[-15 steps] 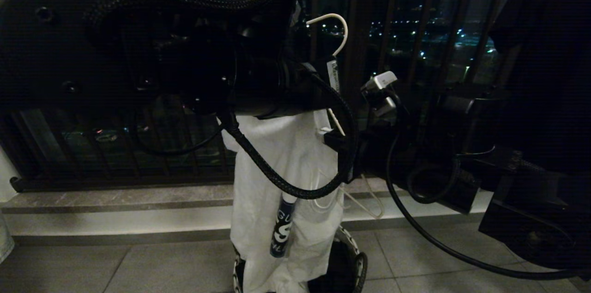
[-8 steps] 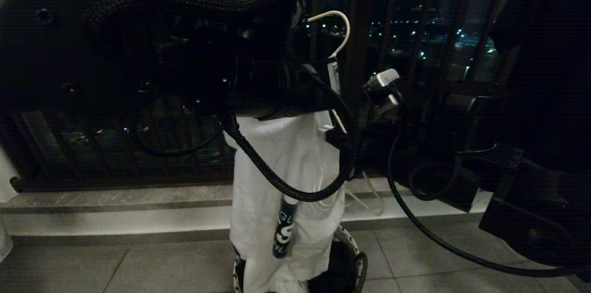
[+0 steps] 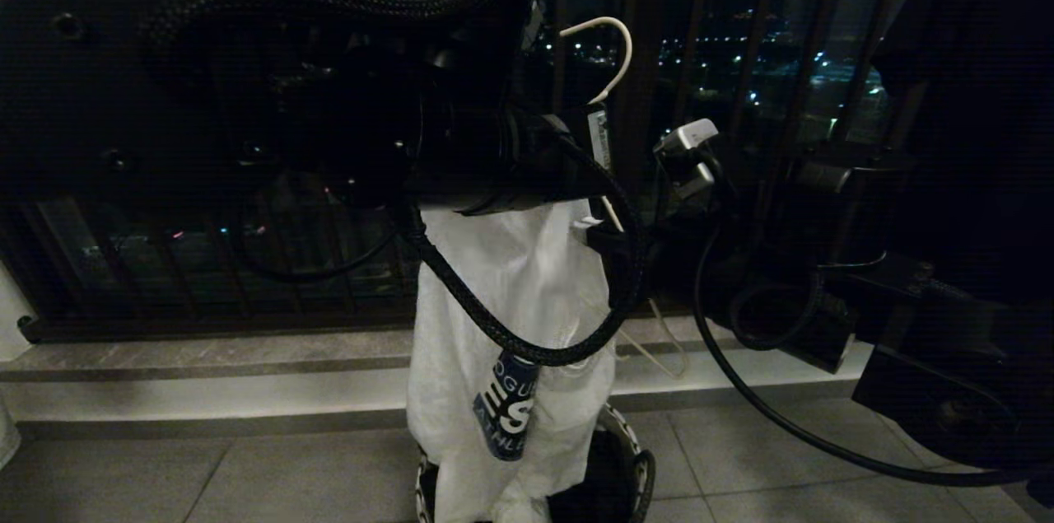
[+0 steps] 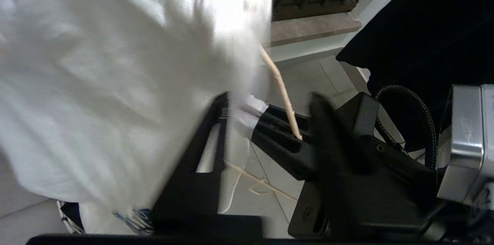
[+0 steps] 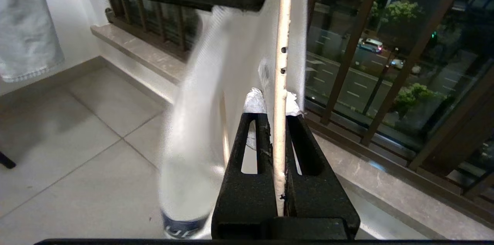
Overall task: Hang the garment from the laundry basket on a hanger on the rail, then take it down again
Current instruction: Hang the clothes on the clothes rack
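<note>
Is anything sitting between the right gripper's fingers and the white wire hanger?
Nothing visible: the right gripper is shut directly on the hanger, with white wrapping on its fingertips.

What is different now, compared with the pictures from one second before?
The left gripper has opened and let go of the T-shirt, which has swung so its blue graphic faces the head camera more. The hanger shifted slightly toward the right. The right gripper stays shut on the hanger's wire; the laundry basket is where it was.
</note>
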Robot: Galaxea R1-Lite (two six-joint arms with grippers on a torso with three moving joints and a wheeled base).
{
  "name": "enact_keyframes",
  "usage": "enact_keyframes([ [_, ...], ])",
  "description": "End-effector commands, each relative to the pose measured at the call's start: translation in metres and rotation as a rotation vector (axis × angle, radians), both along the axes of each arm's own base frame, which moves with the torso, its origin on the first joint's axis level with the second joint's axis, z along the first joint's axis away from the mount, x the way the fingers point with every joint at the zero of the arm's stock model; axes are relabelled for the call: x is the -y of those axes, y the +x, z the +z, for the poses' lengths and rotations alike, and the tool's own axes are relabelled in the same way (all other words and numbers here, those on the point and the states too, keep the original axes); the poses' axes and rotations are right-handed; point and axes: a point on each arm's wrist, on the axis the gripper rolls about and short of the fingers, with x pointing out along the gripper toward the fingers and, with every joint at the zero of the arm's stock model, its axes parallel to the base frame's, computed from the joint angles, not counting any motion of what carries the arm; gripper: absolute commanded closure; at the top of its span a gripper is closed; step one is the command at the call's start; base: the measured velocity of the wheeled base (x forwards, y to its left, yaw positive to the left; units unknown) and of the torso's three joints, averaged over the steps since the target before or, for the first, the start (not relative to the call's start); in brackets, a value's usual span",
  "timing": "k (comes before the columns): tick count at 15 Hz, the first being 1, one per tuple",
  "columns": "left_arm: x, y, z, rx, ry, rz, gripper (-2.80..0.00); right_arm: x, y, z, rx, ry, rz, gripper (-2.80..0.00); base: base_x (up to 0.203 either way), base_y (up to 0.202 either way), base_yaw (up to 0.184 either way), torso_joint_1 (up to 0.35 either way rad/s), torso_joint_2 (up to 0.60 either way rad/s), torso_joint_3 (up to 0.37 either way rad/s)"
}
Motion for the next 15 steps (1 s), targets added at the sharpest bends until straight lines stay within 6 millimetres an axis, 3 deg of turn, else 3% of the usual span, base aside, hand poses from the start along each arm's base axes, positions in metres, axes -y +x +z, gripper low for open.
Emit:
enact_keyframes([
  [1,0.0,0.0,0.0,0.0,0.0,0.004,-2.8,0.002,0.002,0.001,0.006,0.004,-0.007,0.0,0.0,0.0,0.0,0.0,0.0,0.0],
  [6,-0.01,-0.007,0.011,0.026,-0.009,0.004,-2.8,0.008,0.007,0.003,0.013,0.009,-0.031,0.0,0.0,0.0,0.0,0.0,0.0,0.0],
  [10,-0.046,-0.027,0.038,0.105,-0.039,0.024,-2.8,0.013,0.01,0.007,0.022,0.015,-0.047,0.0,0.0,0.0,0.0,0.0,0.0,0.0],
  [15,-0.088,-0.002,0.05,0.16,-0.028,0.184,-2.8,0.014,0.01,0.008,0.019,0.025,-0.05,0.0,0.0,0.0,0.0,0.0,0.0,0.0],
])
